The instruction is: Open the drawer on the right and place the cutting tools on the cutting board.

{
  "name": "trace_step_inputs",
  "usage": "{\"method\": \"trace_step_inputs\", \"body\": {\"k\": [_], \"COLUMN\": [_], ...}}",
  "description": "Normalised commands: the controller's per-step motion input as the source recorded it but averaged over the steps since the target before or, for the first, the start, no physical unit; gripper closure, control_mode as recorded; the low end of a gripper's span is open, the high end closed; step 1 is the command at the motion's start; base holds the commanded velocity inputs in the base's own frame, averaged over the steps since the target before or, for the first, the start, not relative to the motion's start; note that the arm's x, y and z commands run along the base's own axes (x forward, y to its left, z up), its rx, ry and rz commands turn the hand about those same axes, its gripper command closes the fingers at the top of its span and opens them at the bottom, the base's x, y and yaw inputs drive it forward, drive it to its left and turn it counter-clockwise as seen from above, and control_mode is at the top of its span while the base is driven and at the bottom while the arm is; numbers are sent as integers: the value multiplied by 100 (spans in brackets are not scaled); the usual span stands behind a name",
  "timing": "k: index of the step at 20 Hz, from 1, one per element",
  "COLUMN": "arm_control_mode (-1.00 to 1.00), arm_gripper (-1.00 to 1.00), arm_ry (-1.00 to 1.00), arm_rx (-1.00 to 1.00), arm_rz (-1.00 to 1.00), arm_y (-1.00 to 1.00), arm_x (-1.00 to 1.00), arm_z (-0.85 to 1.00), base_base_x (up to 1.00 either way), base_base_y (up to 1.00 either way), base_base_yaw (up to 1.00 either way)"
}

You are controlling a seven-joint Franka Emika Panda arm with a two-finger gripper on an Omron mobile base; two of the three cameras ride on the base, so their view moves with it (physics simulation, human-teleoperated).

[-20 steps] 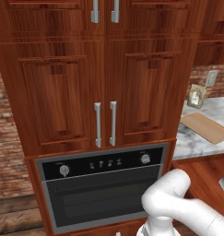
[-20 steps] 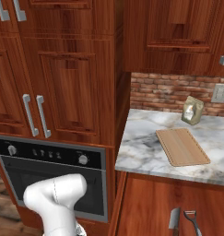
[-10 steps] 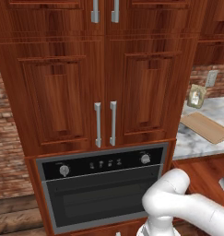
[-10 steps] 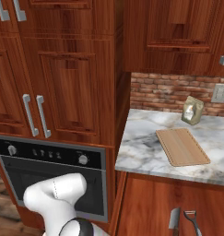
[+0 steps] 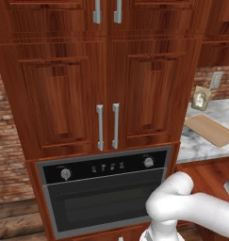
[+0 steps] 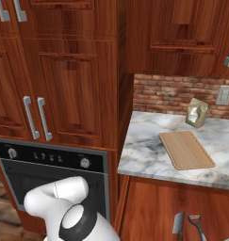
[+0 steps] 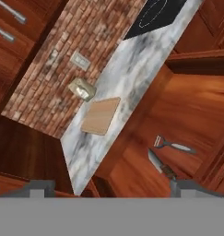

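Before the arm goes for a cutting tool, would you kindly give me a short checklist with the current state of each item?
1. Drawer open, tools exposed: ok.
2. Knife and peeler lying apart from each other: ok.
3. Cutting board bare, ready to receive tools: ok.
4. Small carton off the board, behind it by the wall: ok.
5. Gripper empty: ok.
6. Gripper down at the tools: not ok, it is well short of them.

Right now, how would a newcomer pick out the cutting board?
Find the grey-white marble countertop right of the tall cabinets, under the brick wall. The cutting board lies flat there: a thin, plain tan wooden rectangle, unlike the small upright packet standing behind it.
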Motion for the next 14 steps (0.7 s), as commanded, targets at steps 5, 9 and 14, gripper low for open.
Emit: {"method": "trace_step_inputs", "body": {"k": [5, 9, 14], "arm_control_mode": [-100, -100, -100], "arm_gripper": [-100, -100, -100], "arm_ry": [23, 20, 14], "arm_rx": [-34, -50, -58], "arm_rz": [0, 0, 0], "arm_y": [48, 92, 100], "arm_x": [34, 15, 5], "arm_z": [-12, -35, -74], "base_base_x": [0, 0, 0], "base_base_y": [0, 0, 0], "base_base_yaw": [0, 0, 0]}}
